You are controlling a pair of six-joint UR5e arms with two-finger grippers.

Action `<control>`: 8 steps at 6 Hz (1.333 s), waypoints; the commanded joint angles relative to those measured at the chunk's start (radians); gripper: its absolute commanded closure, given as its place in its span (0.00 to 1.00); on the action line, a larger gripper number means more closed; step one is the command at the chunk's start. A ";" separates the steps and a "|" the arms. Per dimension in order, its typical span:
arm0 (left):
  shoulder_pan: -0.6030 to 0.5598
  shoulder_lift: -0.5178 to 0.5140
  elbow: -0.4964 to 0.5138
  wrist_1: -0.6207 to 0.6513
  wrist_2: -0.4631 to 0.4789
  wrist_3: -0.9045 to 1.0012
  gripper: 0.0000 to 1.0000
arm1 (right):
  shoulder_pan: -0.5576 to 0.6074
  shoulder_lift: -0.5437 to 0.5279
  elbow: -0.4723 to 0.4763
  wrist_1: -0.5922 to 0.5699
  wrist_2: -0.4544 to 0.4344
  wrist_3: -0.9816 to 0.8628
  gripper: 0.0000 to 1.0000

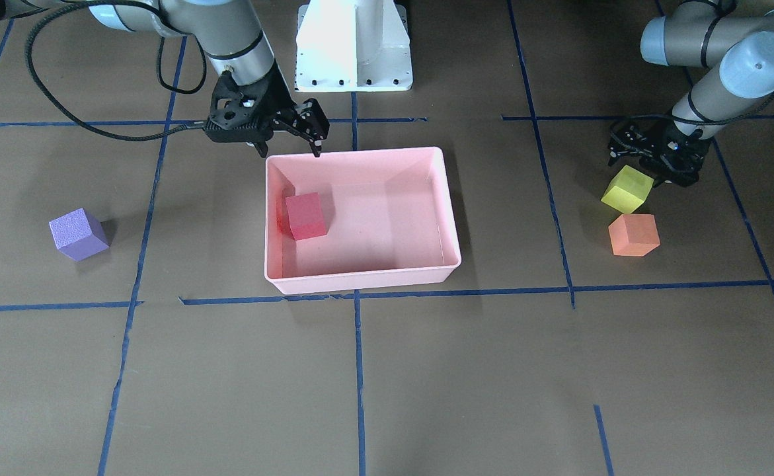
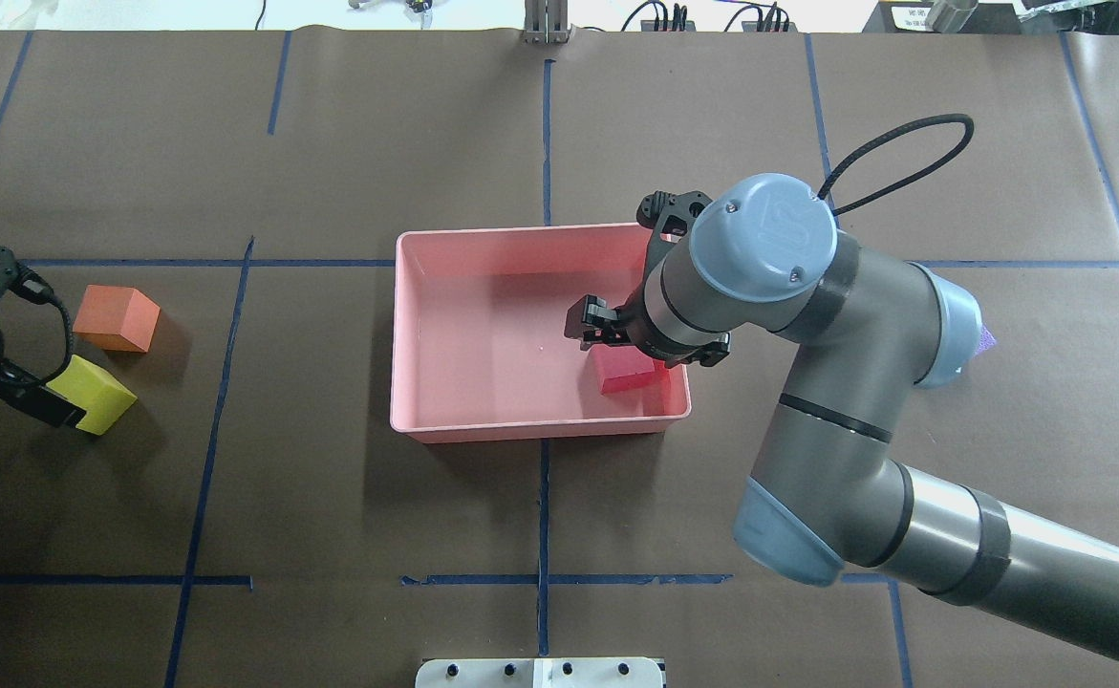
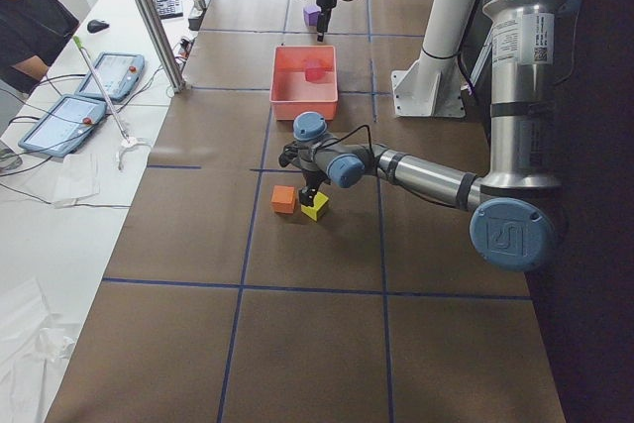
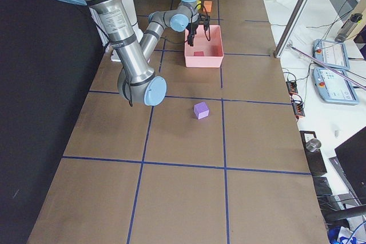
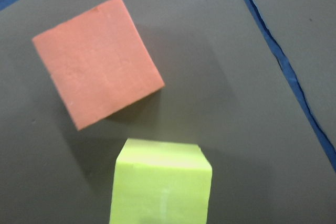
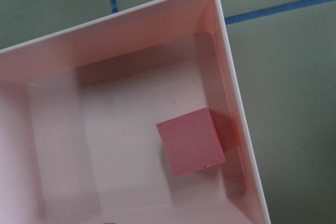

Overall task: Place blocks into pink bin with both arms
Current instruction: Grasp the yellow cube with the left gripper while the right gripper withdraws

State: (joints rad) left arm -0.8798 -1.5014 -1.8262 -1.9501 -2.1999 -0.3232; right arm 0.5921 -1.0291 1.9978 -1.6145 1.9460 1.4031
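Exterior front-facing view. The pink bin [image 1: 360,283] is shown at the middle of the brown table [image 1: 426,396], which is marked off by blue tape lines [image 1: 358,370]. The red cube [image 1: 306,215] is seen resting on the bin's floor, just beside the wall at the view's left. The right gripper [image 1: 289,147], at the view's left, is held above the bin's far-left corner with its fingers spread apart and nothing between them. In the right wrist view the bin, the red cube and part of the taped table below are seen. The purple cube [image 1: 78,233] lies alone on the table, well apart from the bin at the view's left. The yellow-green cube [image 1: 626,189] and the orange cube [image 1: 633,235] are found close together at the view's right, the orange one nearer, with a narrow gap between them. The left gripper [image 1: 654,165] is placed low at the yellow-green cube's far side. In the overhead view one finger [image 2: 48,406] is seen against that cube. Whether this gripper is clenched on the cube cannot be told. The white pedestal [image 1: 353,46] stands at the far edge.
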 commanded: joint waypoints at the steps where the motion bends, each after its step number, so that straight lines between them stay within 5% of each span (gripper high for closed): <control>1: 0.028 -0.010 0.014 -0.007 0.043 -0.001 0.00 | 0.067 -0.051 0.073 -0.021 0.048 -0.010 0.00; 6: 0.053 -0.008 0.063 -0.045 0.108 0.035 0.00 | 0.093 -0.074 0.090 -0.021 0.047 -0.009 0.00; 7: 0.073 -0.017 0.077 -0.049 0.106 0.026 0.00 | 0.109 -0.159 0.152 -0.022 0.057 -0.028 0.00; 8: 0.081 -0.026 0.091 -0.049 0.105 0.023 0.24 | 0.139 -0.211 0.159 -0.024 0.088 -0.118 0.01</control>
State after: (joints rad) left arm -0.8096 -1.5193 -1.7496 -1.9968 -2.0940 -0.2966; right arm 0.7059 -1.1838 2.1376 -1.6369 2.0101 1.3517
